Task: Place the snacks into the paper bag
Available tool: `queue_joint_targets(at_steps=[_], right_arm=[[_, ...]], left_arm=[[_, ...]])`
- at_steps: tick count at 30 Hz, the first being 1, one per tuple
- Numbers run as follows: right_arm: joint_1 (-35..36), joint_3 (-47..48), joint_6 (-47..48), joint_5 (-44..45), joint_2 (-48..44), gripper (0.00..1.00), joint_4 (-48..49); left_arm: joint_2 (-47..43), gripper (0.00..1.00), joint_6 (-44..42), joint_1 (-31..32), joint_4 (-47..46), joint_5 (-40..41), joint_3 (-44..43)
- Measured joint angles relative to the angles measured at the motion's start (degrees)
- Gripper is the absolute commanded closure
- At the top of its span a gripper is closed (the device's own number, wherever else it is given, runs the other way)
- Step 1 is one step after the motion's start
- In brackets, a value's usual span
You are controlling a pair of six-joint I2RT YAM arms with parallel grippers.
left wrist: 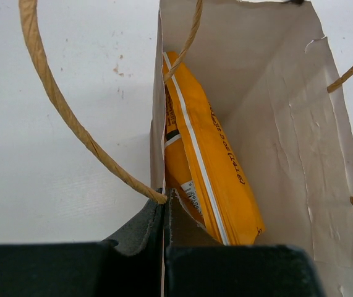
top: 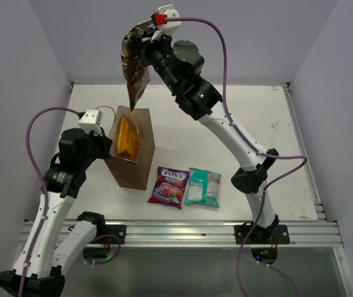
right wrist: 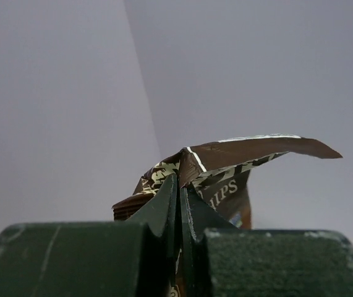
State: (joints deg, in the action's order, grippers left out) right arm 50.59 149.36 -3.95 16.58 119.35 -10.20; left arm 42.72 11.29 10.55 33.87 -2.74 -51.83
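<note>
My right arm is raised high and stretched toward the back of the cell, elbow bent, wrist turned so the right hand (top: 141, 47) points left above the far edge of the counter (top: 256, 136). That hand is clenched on the top seam of the dark brown chip bag (top: 134, 71), which hangs straight down from it, its lower corner just over the far end of the paper bag (top: 136, 167). Whether the corner touches the rim, I cannot tell from above.

My left arm is folded low on the near left, forearm angled up and its left hand (top: 105, 147) brought in against the left side of the paper bag. The bag stands upright on the counter with its mouth open.

The orange Kettle chip bag (top: 127, 137) sits inside the paper bag, leaning against the left wall. The purple Fox's candy bag (top: 169, 186) and the teal-white packet (top: 203, 187) lie flat side by side on the counter, just to the right of the paper bag's near end.

The left wrist view gives me what the overhead cannot: the fingers are pinched shut on the paper bag's left wall right where a twisted handle (left wrist: 59, 105) is rooted, and the orange packet stands on edge, tilted, its lower end down by my fingers.

The right wrist view shows the jaws closed tight on the crumpled brown seam, a flap of it bent over to the right, with only blank grey wall behind.
</note>
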Motion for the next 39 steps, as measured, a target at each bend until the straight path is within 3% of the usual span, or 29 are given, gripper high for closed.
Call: queue_joint_targets(at_steps=[11, 24, 32, 39], right_arm=[[3.1, -5.9, -5.9, -5.2, -1.7, 1.0, 2.2], [11.0, -25.7, -8.1, -7.1, -15.2, 1.0, 0.9], [14.2, -34.0, -9.2, -5.6, -25.0, 1.0, -0.8], [16.6, -39.5, -11.1, -4.2, -28.3, 1.0, -1.1]], left_arm=[[-0.1, 1.0, 0.0, 0.0, -0.1, 0.0, 0.2], [-0.4, 1.0, 0.0, 0.0, -0.5, 0.0, 0.5], [-0.5, 1.0, 0.0, 0.0, -0.6, -0.1, 0.6], [-0.8, 1.0, 0.0, 0.0, -0.6, -0.2, 0.7]])
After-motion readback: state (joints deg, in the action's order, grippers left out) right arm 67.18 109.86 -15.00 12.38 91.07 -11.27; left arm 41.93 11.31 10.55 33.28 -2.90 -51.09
